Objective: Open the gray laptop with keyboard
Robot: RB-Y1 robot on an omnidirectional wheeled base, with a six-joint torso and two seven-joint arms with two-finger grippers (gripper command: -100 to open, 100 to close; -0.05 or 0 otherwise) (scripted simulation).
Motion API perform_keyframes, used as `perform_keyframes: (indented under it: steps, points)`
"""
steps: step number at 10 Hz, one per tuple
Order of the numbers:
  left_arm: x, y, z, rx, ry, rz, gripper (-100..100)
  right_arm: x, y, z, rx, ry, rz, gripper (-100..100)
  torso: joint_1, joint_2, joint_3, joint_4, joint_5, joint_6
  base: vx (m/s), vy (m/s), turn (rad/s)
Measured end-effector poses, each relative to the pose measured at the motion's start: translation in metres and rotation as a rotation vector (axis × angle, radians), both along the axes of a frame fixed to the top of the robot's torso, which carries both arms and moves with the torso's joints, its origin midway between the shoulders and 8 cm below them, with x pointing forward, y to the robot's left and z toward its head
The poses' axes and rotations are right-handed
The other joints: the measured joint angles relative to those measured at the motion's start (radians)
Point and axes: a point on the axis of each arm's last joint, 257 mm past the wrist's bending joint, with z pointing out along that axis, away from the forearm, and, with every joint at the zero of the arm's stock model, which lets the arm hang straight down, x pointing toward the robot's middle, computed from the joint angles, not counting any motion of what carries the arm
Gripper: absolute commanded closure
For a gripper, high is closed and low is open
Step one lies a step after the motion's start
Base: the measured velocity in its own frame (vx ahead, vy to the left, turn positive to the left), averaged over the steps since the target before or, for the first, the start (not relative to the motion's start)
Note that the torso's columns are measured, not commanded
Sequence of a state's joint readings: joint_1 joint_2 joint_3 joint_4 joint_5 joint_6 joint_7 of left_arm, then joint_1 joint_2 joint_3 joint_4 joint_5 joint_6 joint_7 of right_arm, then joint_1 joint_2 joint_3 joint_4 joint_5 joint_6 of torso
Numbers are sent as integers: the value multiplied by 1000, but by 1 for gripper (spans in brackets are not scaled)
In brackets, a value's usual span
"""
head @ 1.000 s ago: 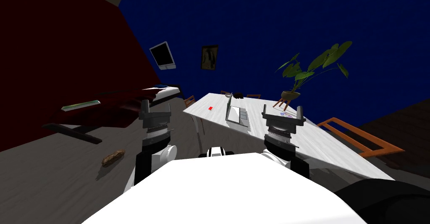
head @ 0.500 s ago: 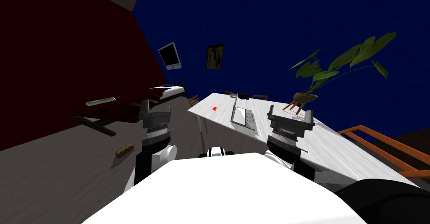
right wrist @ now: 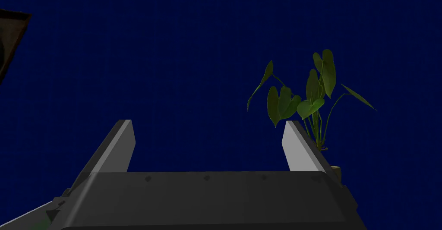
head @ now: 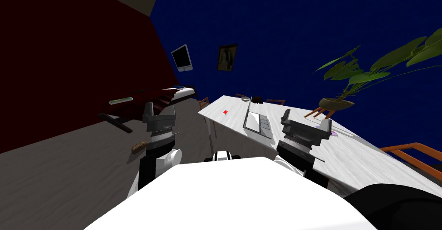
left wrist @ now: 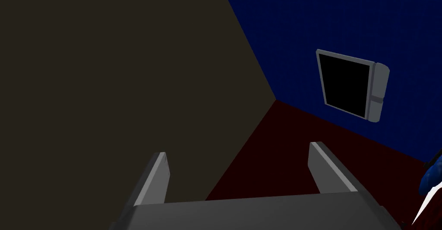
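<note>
Left gripper point(head: 160, 109) and right gripper point(head: 306, 118) both spread — laptop point(head: 257, 122) on white table point(head: 367, 158) ahead

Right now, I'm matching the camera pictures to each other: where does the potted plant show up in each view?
Head view: the potted plant is at the right, by the white table, against the blue wall.
Right wrist view: the potted plant rises beside one finger of the right hand.
Left wrist view: this camera faces a wall corner and a wall screen instead.
Shared landmark: the blue wall, in all three.
</note>
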State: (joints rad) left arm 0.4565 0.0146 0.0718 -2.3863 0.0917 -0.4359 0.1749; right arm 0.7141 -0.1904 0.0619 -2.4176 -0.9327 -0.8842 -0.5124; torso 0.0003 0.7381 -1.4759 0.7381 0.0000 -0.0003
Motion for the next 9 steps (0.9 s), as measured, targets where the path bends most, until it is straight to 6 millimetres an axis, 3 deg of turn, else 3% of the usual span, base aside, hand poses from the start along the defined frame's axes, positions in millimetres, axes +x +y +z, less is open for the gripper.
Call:
perform_keyframes:
  steps: [9]
  points:
    - [0, 0, 0, 0, 0, 0, 0, -20, -40, -32, 314, -133, 5, -100, -1, 0, 0, 0, 0, 0, 41, 43, 131]
